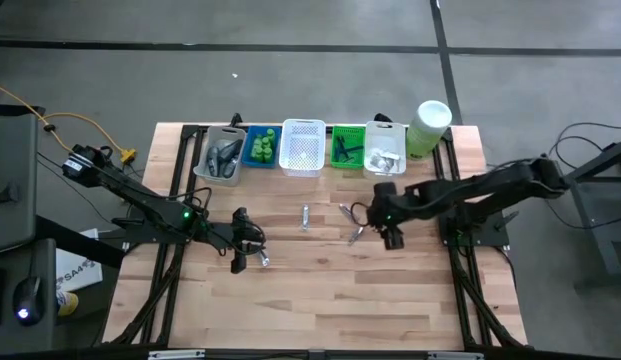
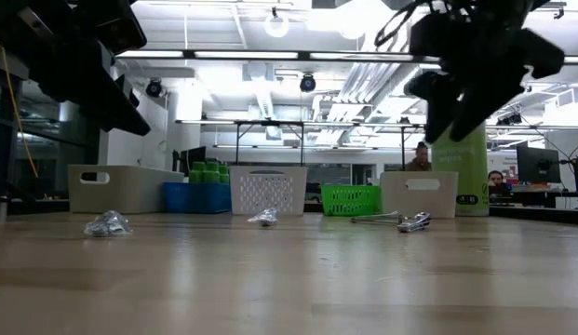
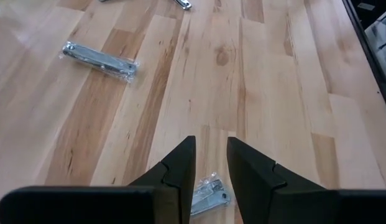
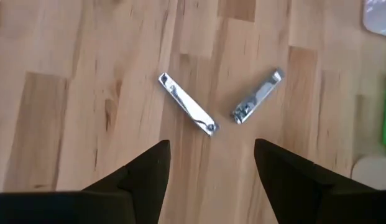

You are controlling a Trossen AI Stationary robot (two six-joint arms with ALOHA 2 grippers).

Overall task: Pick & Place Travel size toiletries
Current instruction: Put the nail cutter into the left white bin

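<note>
Along the table's far edge stands a row of baskets (image 1: 302, 146), grey, blue, white, green and white, with a tall pale-green white-lidded canister (image 1: 428, 128) at its right end. Nothing blocks my approach. My left gripper (image 3: 211, 163) hangs above a small silvery clipper in clear wrap (image 3: 207, 195), fingers narrowly parted, gripping nothing. A second wrapped silvery clipper (image 3: 99, 58) lies well apart from it. My right gripper (image 4: 211, 165) hovers with fingers spread wide, empty, over two bare silvery nail clippers (image 4: 188, 112) lying near each other. The surface is pale butcher-block wood (image 1: 320, 290). Behind it: an open workshop, bright ceiling lights.
</note>
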